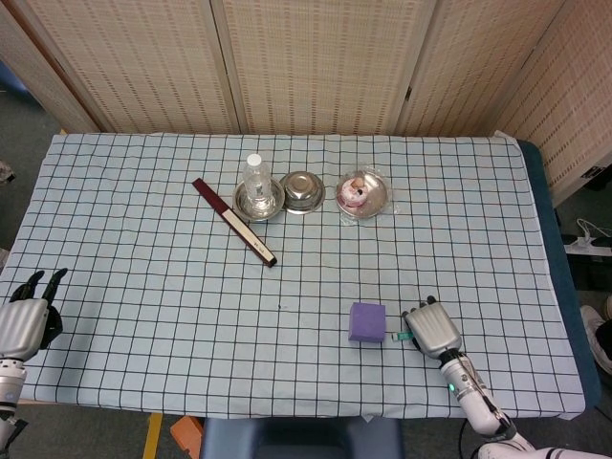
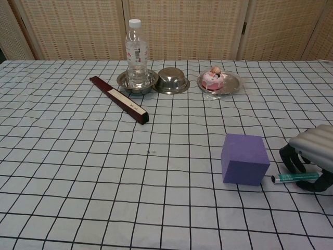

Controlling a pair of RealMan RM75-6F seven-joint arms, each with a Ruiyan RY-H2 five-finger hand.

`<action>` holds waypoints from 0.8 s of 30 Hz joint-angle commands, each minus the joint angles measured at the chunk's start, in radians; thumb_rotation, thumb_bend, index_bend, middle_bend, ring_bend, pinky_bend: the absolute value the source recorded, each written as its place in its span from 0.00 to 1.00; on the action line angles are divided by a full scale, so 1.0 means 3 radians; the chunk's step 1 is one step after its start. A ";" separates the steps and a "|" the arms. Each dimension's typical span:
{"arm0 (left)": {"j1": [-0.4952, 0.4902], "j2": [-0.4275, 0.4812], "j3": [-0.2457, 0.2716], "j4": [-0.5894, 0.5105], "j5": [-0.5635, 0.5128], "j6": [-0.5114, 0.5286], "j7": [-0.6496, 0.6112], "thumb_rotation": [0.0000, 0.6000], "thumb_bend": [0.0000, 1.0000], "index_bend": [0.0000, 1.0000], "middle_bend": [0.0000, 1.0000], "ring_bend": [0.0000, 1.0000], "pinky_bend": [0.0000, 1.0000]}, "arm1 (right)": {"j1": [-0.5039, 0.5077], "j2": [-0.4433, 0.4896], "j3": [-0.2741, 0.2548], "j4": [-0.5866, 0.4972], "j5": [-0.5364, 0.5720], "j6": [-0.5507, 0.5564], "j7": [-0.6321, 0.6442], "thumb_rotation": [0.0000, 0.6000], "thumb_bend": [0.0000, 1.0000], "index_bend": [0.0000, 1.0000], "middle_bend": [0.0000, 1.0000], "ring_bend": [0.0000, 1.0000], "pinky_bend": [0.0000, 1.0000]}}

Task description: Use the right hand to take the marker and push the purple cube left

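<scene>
The purple cube (image 1: pixel 366 322) (image 2: pixel 244 159) sits on the checked cloth at the front right. Just to its right lies the green-and-white marker (image 2: pixel 294 177) (image 1: pixel 401 336), its tip pointing at the cube with a small gap between them. My right hand (image 1: pixel 432 328) (image 2: pixel 312 156) has its fingers curled over the marker's far end and holds it low over the cloth. Off the table's front left corner, my left hand (image 1: pixel 24 320) holds nothing and its fingers are apart. It shows in the head view only.
A dark red folded fan (image 1: pixel 234 221) (image 2: pixel 119 99) lies left of centre. At the back stand a water bottle (image 2: pixel 136 52) in a metal dish, a steel bowl (image 2: pixel 172 80) and a plate with a pink cake (image 2: pixel 215 78).
</scene>
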 commanded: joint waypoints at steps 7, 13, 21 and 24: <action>0.0021 0.0020 0.0014 -0.0046 0.0027 0.0039 0.0007 1.00 0.49 0.00 0.00 0.00 0.15 | -0.0062 0.0026 0.0017 0.0016 -0.0216 0.0237 0.0243 1.00 0.41 0.89 0.78 0.56 0.36; 0.0018 0.0023 0.0015 -0.0042 0.0028 0.0028 -0.0002 1.00 0.49 0.00 0.00 0.00 0.15 | -0.0053 0.0123 0.0078 -0.0107 -0.0257 0.0310 0.0272 1.00 0.43 0.91 0.79 0.57 0.36; 0.0016 0.0030 0.0023 -0.0043 0.0046 0.0024 -0.0016 1.00 0.49 0.00 0.00 0.00 0.15 | 0.0073 0.0094 0.0158 -0.0263 -0.0083 0.0195 0.0007 1.00 0.43 0.91 0.79 0.57 0.36; 0.0011 0.0034 0.0027 -0.0040 0.0052 0.0010 -0.0036 1.00 0.49 0.00 0.00 0.00 0.15 | 0.0128 0.0047 0.0176 -0.0308 -0.0011 0.0138 -0.0075 1.00 0.43 0.91 0.79 0.57 0.36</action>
